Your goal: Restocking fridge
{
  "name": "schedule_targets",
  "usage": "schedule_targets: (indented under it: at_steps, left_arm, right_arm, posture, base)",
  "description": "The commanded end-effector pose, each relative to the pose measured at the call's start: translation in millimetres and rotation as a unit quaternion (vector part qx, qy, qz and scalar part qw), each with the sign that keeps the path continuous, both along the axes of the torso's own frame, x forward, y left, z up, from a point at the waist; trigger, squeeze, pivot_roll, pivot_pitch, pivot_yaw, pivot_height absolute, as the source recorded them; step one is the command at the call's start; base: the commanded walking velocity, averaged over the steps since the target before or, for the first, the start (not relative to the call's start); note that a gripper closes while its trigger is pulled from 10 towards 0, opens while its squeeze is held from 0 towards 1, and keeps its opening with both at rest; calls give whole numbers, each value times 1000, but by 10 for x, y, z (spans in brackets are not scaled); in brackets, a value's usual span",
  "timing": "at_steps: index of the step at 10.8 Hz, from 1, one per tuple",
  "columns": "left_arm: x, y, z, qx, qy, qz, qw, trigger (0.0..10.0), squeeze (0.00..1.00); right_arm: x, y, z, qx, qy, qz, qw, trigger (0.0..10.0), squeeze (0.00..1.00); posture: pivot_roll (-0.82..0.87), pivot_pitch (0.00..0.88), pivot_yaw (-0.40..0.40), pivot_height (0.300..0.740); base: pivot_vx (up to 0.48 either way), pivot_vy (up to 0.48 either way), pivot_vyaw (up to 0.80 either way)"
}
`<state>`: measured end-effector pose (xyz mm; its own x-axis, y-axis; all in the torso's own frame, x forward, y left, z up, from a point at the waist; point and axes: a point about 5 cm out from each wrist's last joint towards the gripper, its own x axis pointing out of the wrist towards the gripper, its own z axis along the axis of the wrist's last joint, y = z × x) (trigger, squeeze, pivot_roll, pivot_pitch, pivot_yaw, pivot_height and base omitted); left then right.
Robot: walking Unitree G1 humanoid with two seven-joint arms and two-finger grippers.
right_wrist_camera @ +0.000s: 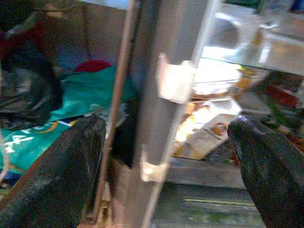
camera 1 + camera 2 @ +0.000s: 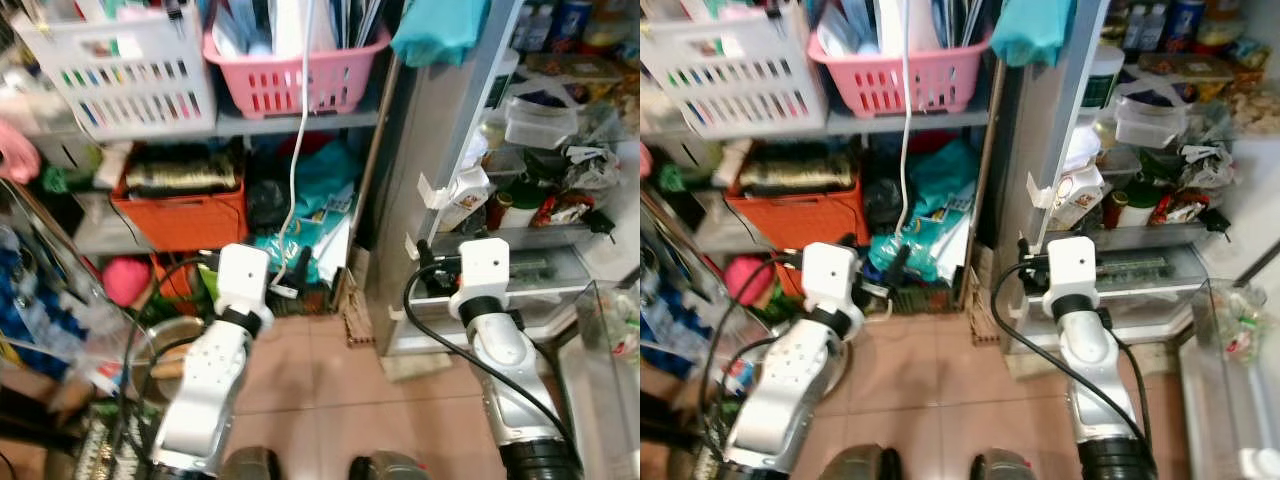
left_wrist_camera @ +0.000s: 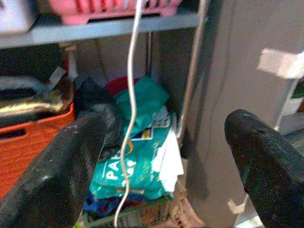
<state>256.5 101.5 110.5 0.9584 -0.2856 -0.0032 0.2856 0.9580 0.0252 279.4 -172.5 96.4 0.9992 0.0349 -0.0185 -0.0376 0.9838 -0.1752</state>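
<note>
The fridge [image 2: 440, 120] stands open on the right, its grey side wall facing me. Its shelves hold a white carton [image 2: 465, 195], a clear lidded box [image 2: 540, 120], jars and wrapped food, above a clear drawer [image 2: 540, 270]. My right gripper [image 1: 166, 142] is open and empty. It is raised at the front edge of the fridge wall, level with the carton [image 1: 204, 128]. My left gripper [image 3: 164, 137] is also open and empty, and faces the cluttered storage rack left of the fridge.
The rack holds a pink basket [image 2: 300, 70], a white basket [image 2: 120, 70], an orange crate [image 2: 185, 215] and a teal package [image 3: 137, 142]. A white cable [image 2: 300, 120] hangs down before it. A clear bin [image 2: 615, 330] stands at the far right. A metal bowl [image 2: 165, 350] sits on the tiled floor [image 2: 320, 380].
</note>
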Motion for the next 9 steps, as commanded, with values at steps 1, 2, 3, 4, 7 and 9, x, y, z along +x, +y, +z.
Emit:
schedule_targets:
  at_steps: [1, 2, 3, 4, 7, 9]
  left_arm:
    - [4, 53, -8, 5, 2, 9, 1000, 10000, 0]
    - [4, 52, -6, 4, 2, 10, 1000, 10000, 0]
    - [4, 49, -6, 4, 2, 9, 1000, 10000, 0]
    - [5, 49, -6, 4, 2, 9, 1000, 10000, 0]
    - [11, 43, -6, 6, 2, 5, 1000, 10000, 0]
    - [14, 39, -7, 6, 2, 3, 1000, 10000, 0]
  right_arm:
    - [18, 66, 9, 7, 0, 10, 1000, 10000, 0]
    - [22, 58, 12, 5, 0, 8, 1000, 10000, 0]
    - [25, 46, 14, 5, 0, 7, 1000, 10000, 0]
    - [27, 41, 15, 4, 0, 6, 1000, 10000, 0]
    - [53, 54, 24, 4, -2, 9, 1000, 10000, 0]
    - [76, 45, 32, 7, -3, 6, 1000, 10000, 0]
  posture:
    - [49, 69, 13, 740]
    - [49, 69, 13, 740]
    - [49, 69, 13, 740]
    - [49, 69, 13, 740]
    - [54, 59, 10, 740]
    - [56, 56, 8, 740]
  base:
    - [-277, 0, 0]
    - [-296, 0, 0]
    - [-322, 0, 0]
    - [-322, 0, 0]
    - [-314, 0, 0]
    - [0, 0, 0]
